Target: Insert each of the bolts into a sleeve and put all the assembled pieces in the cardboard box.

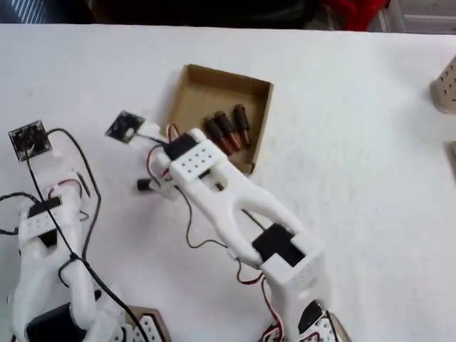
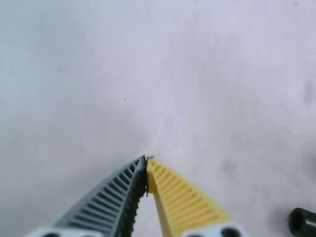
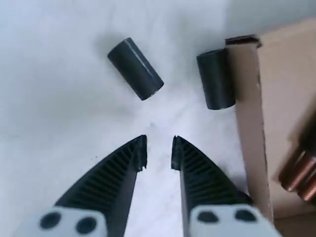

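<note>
The cardboard box point(image 1: 192, 96) stands at the table's middle back, with three copper-coloured bolts point(image 1: 228, 130) lying side by side in it. In the right wrist view two black sleeves lie on the white table: one point(image 3: 135, 68) lies free, the other point(image 3: 216, 79) rests against the box wall point(image 3: 276, 94). My right gripper point(image 3: 158, 150) hovers just short of them, open by a narrow gap with nothing between its fingers. The bolts point(image 3: 297, 174) show inside the box. My left gripper point(image 2: 146, 173) is shut and empty over bare table, with a black sleeve point(image 2: 302, 222) off to its side.
Two small circuit boards point(image 1: 28, 140) point(image 1: 125, 126) with black cables are the wrist cameras on the two arms. The right arm point(image 1: 235, 206) stretches across the middle toward the box's left side. A beige block point(image 1: 445, 89) stands at the right edge.
</note>
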Controlling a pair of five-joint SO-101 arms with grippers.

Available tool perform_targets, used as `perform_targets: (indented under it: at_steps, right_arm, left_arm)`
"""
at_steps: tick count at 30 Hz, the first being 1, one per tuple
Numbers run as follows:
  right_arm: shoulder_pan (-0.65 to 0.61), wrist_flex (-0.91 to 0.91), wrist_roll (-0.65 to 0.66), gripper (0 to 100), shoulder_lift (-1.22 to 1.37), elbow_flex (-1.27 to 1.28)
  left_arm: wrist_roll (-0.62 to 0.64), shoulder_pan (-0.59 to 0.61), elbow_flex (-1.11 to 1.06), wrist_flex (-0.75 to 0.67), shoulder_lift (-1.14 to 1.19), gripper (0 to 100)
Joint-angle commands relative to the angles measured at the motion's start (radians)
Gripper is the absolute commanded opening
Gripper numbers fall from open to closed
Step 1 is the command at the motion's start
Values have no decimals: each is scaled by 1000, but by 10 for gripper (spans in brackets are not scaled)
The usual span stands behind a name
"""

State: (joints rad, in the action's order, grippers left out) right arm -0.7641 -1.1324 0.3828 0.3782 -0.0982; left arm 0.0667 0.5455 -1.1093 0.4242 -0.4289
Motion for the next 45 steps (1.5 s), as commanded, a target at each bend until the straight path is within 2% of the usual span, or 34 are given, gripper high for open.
perform_targets:
  at_steps: [1, 5, 9, 11, 17, 27, 38, 41, 45]
  right_arm:
    - [33, 119, 57, 70, -48, 29]
    - [33, 171, 100, 83, -25, 35]
    - [33, 209, 101, 189, 19, 34]
    - [33, 229, 101, 201, 31, 34]
    - [47, 300, 104, 183, 44, 32]
    - [94, 298, 106, 183, 193, -81]
    - [116, 173, 107, 180, 335, -282]
    - [116, 122, 157, 176, 348, -311]
    - [114, 96, 183, 55, 343, -311]
  left_arm:
    - [17, 10, 51, 5, 2, 23]
    - [17, 7, 51, 5, 2, 23]
    - [17, 7, 51, 5, 2, 23]
    - [17, 7, 51, 5, 2, 23]
    - [17, 5, 51, 5, 2, 23]
    - [17, 5, 51, 5, 2, 23]
    - [17, 5, 49, 5, 4, 23]
    - [17, 5, 49, 5, 5, 23]
    - [17, 5, 49, 5, 7, 23]
